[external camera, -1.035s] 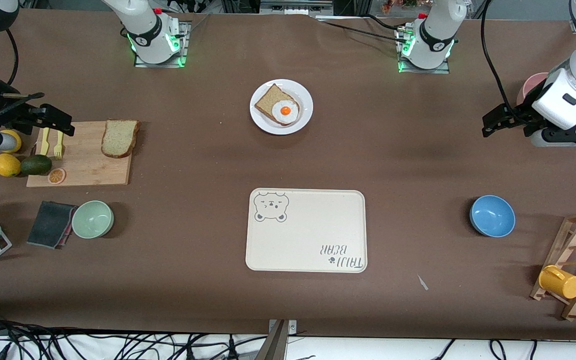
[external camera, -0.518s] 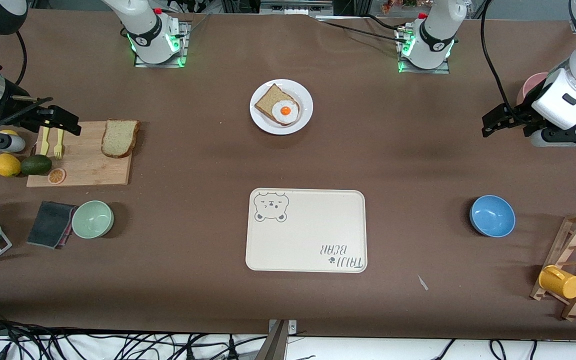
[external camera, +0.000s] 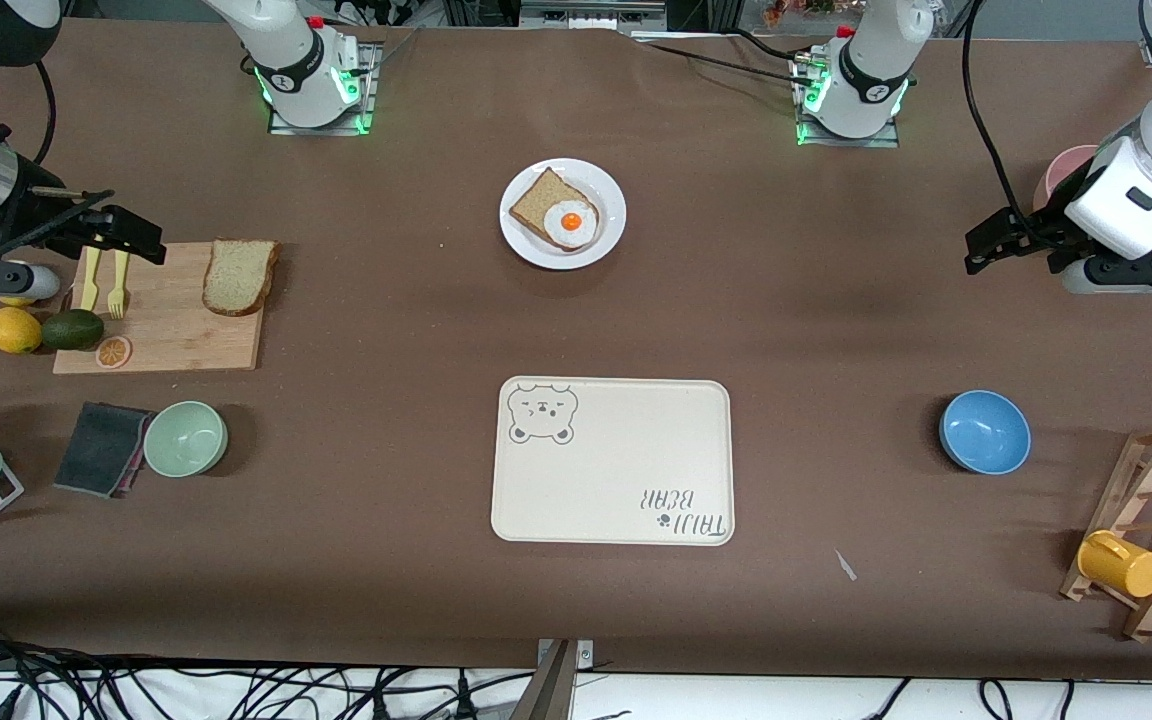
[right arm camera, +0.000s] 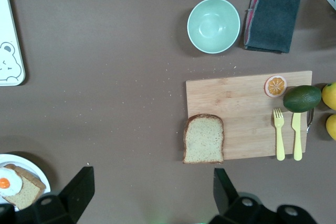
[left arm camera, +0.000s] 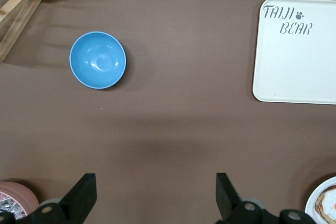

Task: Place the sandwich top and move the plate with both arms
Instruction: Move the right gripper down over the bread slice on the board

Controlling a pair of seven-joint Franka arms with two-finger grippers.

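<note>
right gripper (external camera: 131, 236): jaws open, empty, has crept over the board (external camera: 161, 310) toward bread (external camera: 239, 276). left gripper (external camera: 981, 250): open, waiting. plate (external camera: 609, 240): mid-table. pickup pending.

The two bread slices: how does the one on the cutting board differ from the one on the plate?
The slice on the cutting board is light tan; the slice on the plate is darker brown. The board slice is bare, while the plate slice carries a fried egg. The board slice lies toward the middle of the table, at the edge of the cutting board; the plate slice sits on the plate mid-table. Both lie flat, and neither is held.
</note>
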